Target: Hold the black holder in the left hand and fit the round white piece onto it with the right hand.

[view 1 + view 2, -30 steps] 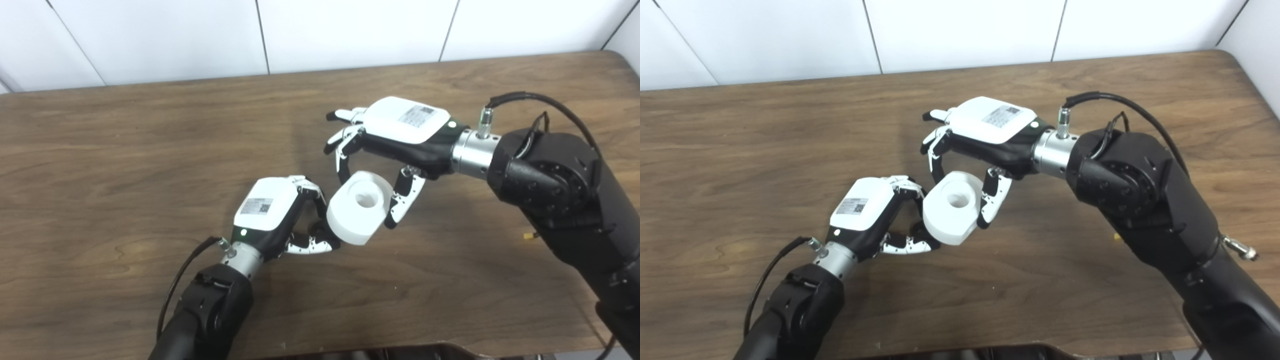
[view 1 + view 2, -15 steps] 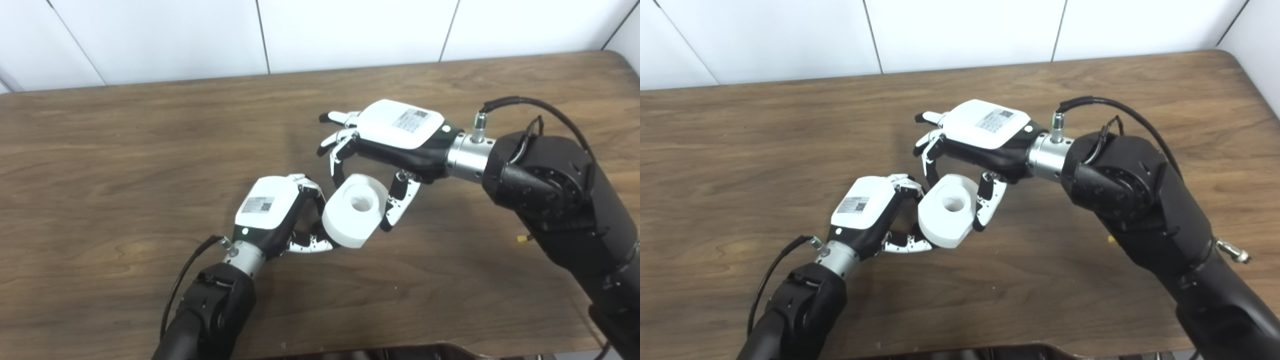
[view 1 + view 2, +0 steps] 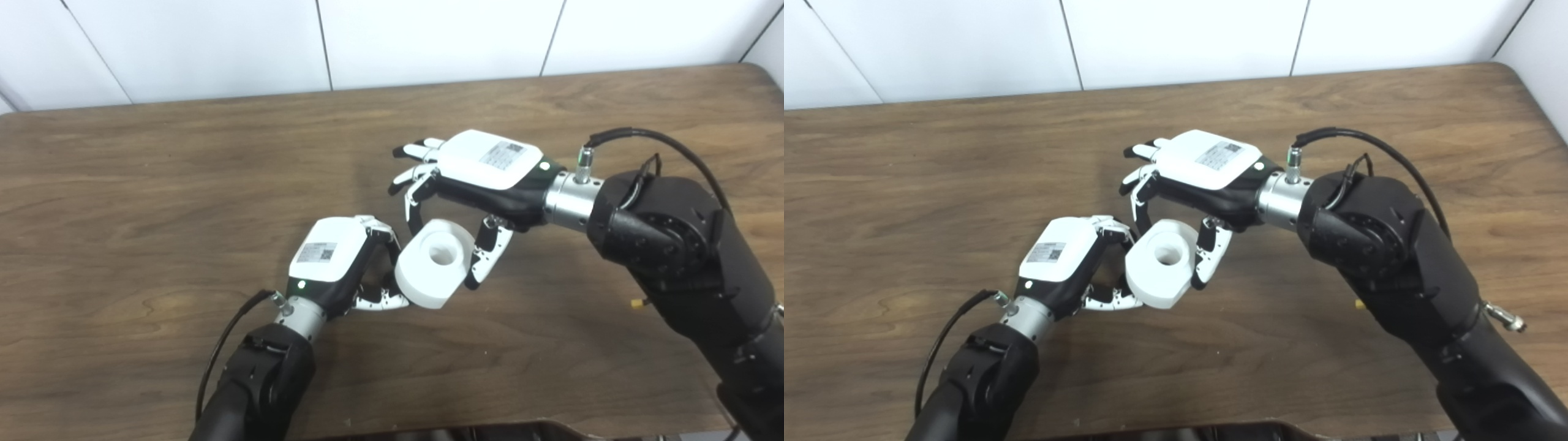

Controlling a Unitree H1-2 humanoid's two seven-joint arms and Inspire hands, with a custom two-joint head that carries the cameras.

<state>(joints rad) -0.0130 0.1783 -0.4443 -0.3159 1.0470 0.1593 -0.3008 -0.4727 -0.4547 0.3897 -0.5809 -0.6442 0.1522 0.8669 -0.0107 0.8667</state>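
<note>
currently the fitting step is in hand: the right hand pinches the round white piece between fingers and thumb, its bored face tilted up toward the cameras, and presses it against the left hand, just beside that hand's curled fingertips. the left hand is closed as if around the black holder, which is hidden behind the white piece and cannot be confirmed. next move, by judgement: line the bore up with the holder's axis and push straight on while the left hand braces. compared with one second ago, the right hand has dropped slightly and shifted toward the left hand, carrying the white piece closer; the left hand has stayed put on the table
</note>
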